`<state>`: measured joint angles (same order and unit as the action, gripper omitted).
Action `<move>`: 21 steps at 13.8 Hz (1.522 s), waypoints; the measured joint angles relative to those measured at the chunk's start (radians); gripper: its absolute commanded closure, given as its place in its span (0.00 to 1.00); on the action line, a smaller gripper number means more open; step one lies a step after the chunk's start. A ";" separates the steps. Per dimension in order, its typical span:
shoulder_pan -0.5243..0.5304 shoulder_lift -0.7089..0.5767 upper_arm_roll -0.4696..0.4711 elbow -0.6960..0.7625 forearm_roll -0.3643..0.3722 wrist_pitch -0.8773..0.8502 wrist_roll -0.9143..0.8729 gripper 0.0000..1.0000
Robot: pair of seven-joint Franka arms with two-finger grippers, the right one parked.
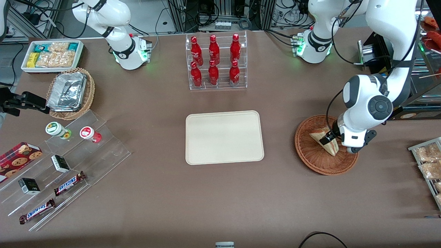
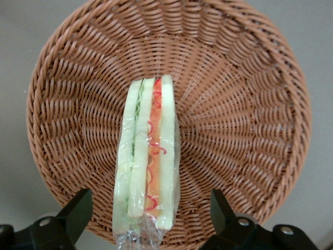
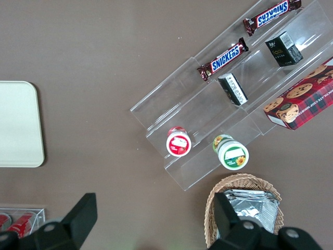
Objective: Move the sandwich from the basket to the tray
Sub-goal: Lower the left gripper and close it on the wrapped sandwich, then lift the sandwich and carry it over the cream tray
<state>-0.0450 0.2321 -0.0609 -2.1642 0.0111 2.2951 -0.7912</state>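
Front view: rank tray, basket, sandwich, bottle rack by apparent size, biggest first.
1. Tray
2. Bottle rack and basket: similar footprint, too close to rank; the arm covers part of the basket
3. Sandwich, smallest, lying in the basket

The claw is open above the sandwich.

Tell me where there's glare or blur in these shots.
Front view: sharp, with glare on the foil containers. Left wrist view: the sandwich wrap glints faintly between the open pincer fingers over the basket, and those fingers look soft. Right wrist view: even light.

red bottles [image 1: 214, 61], Snickers bars [image 1: 69, 183], cookie box [image 1: 17, 159]
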 measured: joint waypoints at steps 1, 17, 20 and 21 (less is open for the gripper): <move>0.000 0.000 0.000 -0.012 0.000 0.008 -0.008 0.00; 0.000 -0.005 -0.010 -0.019 0.000 -0.004 -0.063 1.00; -0.002 -0.037 -0.082 0.089 0.000 -0.161 -0.060 1.00; -0.003 -0.040 -0.118 0.121 0.000 -0.188 -0.060 1.00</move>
<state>-0.0476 0.1918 -0.1787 -2.0432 0.0114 2.1070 -0.8514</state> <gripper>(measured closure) 0.841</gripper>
